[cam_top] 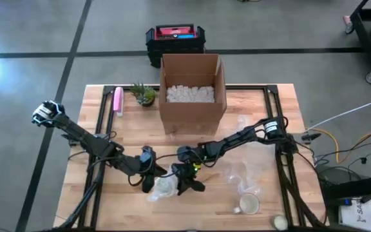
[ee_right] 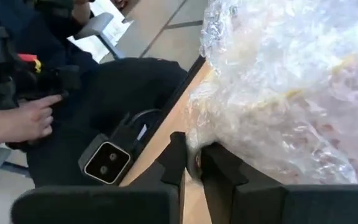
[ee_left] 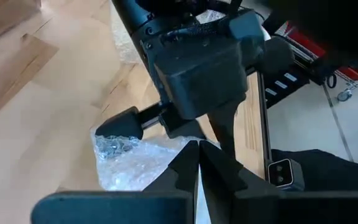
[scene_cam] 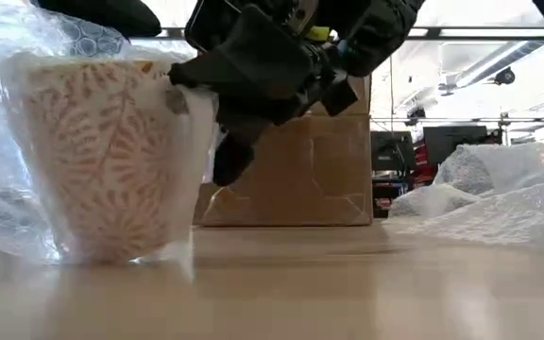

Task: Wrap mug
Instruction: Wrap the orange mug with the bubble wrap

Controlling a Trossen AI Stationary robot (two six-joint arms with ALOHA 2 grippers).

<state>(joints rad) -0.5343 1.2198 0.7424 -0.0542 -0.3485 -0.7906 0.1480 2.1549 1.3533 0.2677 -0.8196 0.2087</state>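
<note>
A mug with a tan leaf pattern stands upright on the table near the front edge, with clear bubble wrap around it. My left gripper is just left of it and is shut on the wrap. My right gripper is just right of it, also shut on the wrap. In the low view it hangs beside the mug's upper right side. My left gripper pinches a thin edge of the bubble wrap between its two fingers; only a pale line of wrap shows in the gap. It comes from the table's left side. My right gripper pinches a bunched bit of bubble wrap between its two fingers, at the side of the wrapped mug. The fingers come from the table's right and slant down. The mug's base stays on the table.
An open cardboard box holding white fill stands at the far middle, with a small plant and a pink item to its left. Loose bubble wrap and a bare mug lie to the right. A person's hand shows beyond the table.
</note>
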